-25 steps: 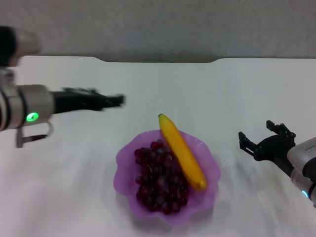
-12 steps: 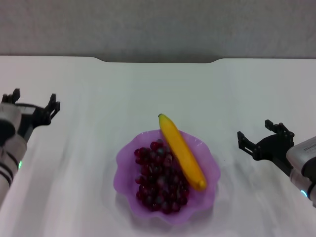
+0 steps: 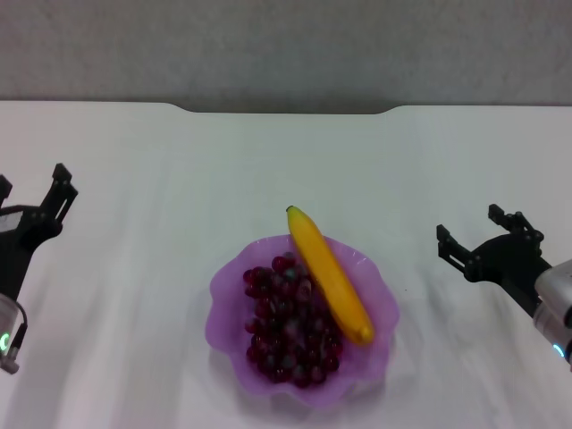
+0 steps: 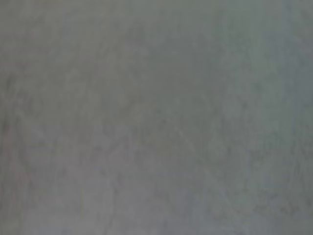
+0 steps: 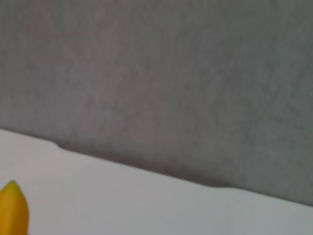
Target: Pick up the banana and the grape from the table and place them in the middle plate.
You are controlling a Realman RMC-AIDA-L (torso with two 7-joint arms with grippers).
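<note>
The light purple plate (image 3: 228, 284) with a wavy rim sits near the front middle of the white table (image 3: 179, 170). The dark red-purple grape bunch (image 3: 288, 320) lies inside it. The yellow banana (image 3: 329, 274) lies across the plate's right side, its green tip over the far rim. The banana's tip also shows in the right wrist view (image 5: 12, 209). My left gripper (image 3: 34, 194) is open and empty at the far left edge. My right gripper (image 3: 487, 235) is open and empty to the right of the plate.
A grey wall (image 3: 286, 45) stands behind the table's notched far edge (image 3: 286, 109). The left wrist view shows only plain grey wall (image 4: 156, 117).
My left arm has pulled back from over the table's left middle to the far left edge. My right gripper has risen slightly. Fruit and plate have not moved.
</note>
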